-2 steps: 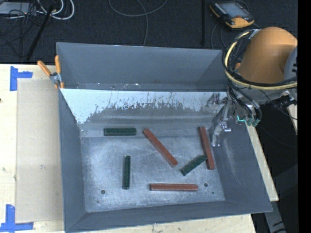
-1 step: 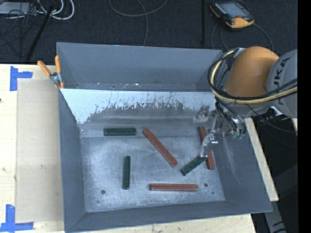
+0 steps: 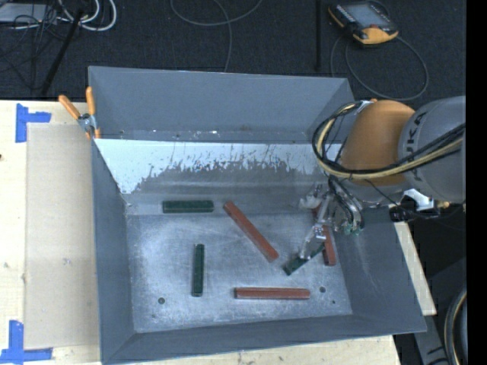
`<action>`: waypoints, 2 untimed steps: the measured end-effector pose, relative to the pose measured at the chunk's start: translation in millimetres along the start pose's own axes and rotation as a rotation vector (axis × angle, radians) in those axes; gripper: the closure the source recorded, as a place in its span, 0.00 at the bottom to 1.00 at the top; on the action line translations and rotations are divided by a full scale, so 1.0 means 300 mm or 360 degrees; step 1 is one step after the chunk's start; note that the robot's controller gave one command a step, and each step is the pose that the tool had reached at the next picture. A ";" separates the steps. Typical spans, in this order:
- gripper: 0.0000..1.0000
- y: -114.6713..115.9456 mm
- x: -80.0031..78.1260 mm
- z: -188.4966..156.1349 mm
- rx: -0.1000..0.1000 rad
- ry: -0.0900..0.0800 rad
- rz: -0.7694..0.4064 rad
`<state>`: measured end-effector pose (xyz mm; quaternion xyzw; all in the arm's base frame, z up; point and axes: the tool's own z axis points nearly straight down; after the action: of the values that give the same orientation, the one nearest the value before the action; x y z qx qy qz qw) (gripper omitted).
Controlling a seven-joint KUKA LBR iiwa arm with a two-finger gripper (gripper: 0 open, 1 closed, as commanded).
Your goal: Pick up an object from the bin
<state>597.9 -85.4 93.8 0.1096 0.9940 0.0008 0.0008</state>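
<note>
Well, the claw is low by the bin's right edge, just beside a short green stick. Apart or together, I cannot tell. Nothing looks lifted yet.

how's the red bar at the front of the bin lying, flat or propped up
Flat. The red bar lies full length on the bin floor, touching nothing else.

you'll see a short dark green stick, tilted diag, on the right of the bin floor, just above the horiz red-brown stick's right end.
</note>
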 end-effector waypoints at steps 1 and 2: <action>0.00 0.028 0.008 0.046 0.0004 -0.0003 -0.0079; 0.00 0.147 0.033 0.067 0.0002 -0.0010 -0.0078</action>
<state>598.0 -40.2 73.7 0.0852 0.9964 -0.0001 0.0039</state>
